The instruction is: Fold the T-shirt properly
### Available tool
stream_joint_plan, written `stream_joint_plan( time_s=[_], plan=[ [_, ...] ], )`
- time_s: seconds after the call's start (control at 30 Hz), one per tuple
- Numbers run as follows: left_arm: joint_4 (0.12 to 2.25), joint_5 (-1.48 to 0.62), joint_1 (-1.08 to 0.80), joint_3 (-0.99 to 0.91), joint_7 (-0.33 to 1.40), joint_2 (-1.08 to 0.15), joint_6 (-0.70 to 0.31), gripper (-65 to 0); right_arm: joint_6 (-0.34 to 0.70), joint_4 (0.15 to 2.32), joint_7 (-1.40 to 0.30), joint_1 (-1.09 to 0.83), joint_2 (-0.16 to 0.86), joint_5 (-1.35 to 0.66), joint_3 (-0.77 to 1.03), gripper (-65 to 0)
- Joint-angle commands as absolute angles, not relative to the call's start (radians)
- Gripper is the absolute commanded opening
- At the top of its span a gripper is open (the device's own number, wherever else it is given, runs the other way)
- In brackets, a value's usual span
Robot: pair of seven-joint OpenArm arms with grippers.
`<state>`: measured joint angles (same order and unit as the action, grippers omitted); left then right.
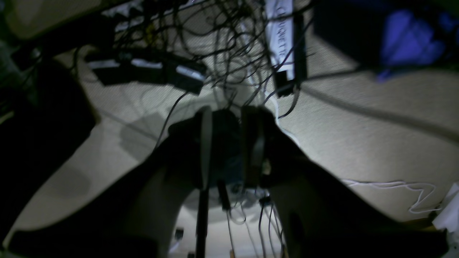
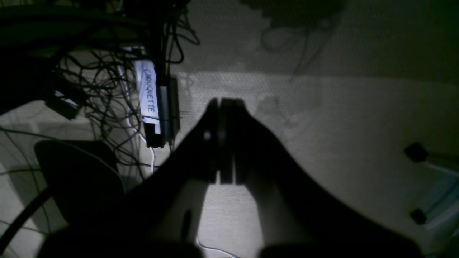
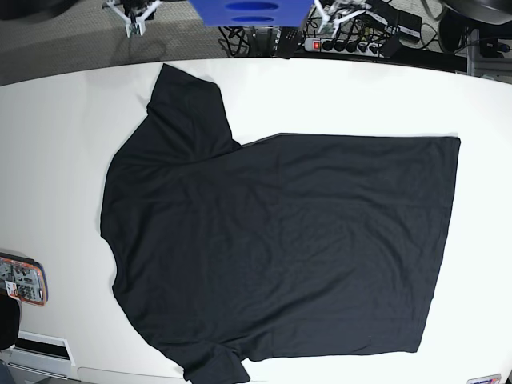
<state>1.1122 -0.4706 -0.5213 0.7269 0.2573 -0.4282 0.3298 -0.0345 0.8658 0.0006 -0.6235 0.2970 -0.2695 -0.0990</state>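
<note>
The black T-shirt point(image 3: 280, 240) lies spread flat on the white table point(image 3: 64, 120) in the base view, collar end to the left, hem to the right, one sleeve at the top left and one at the bottom. Both grippers show at the top edge of the base view. In the left wrist view my left gripper point(image 1: 228, 113) has its fingers a little apart, with nothing clearly held, over carpet and cables. The right wrist view has my right gripper point(image 2: 224, 102) with its fingers pressed together and empty. No shirt shows in either wrist view.
An orange-cased device point(image 3: 22, 280) sits at the table's left edge. Behind the table stand a blue object point(image 3: 248, 10) and a power strip point(image 3: 344, 40). Tangled cables and a labelled white strip point(image 1: 281, 36) point(image 2: 148, 93) lie on the floor.
</note>
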Motion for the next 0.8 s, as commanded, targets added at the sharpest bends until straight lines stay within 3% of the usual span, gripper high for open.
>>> stream_joint_plan(
  time_s=[0.0,0.27,0.6,0.77],
  plan=[
    [1.132,-0.470,-0.542,0.708,0.255,-0.433,0.334,-50.5,-0.035,0.883,0.013,-0.641,0.317,-0.271,-0.091,-65.0],
    [1.328,-0.469,-0.677,0.607,0.255,-0.479,0.332,-50.5,-0.035,1.023,0.012,-0.719,0.343,-0.271,-0.087,-65.0],
    [1.537,-0.469,-0.783,0.596,0.257,-0.522,0.335,-50.5,-0.035,1.320,-0.077,-0.862,0.343,-0.269,0.074,-65.0],
    [1.675,-0.461,-0.888,0.441,0.257,-0.522,0.335,-50.5,-0.035,1.440,-0.096,-0.914,0.343,-0.269,0.145,-65.0]
  ],
)
